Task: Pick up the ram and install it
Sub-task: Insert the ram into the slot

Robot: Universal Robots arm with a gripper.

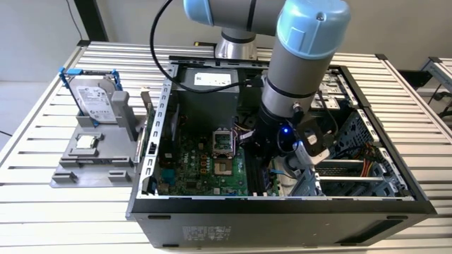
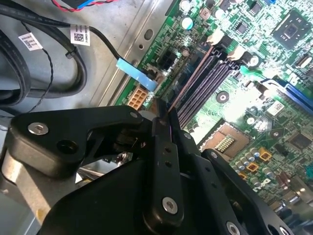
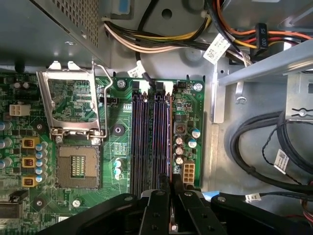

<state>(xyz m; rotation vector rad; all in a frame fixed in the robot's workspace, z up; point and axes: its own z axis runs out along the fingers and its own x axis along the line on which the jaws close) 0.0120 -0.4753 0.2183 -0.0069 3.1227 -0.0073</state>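
The gripper was down inside the open computer case, its two black fingers pressed together on the thin edge of the ram. The ram stood upright between them, right over the four long memory slots on the green board. One empty chip socket sat beside the slots with its one metal lid swung open. Outside the case, toward the exterior view's left, a grey tray held one hard drive and one small square chip.
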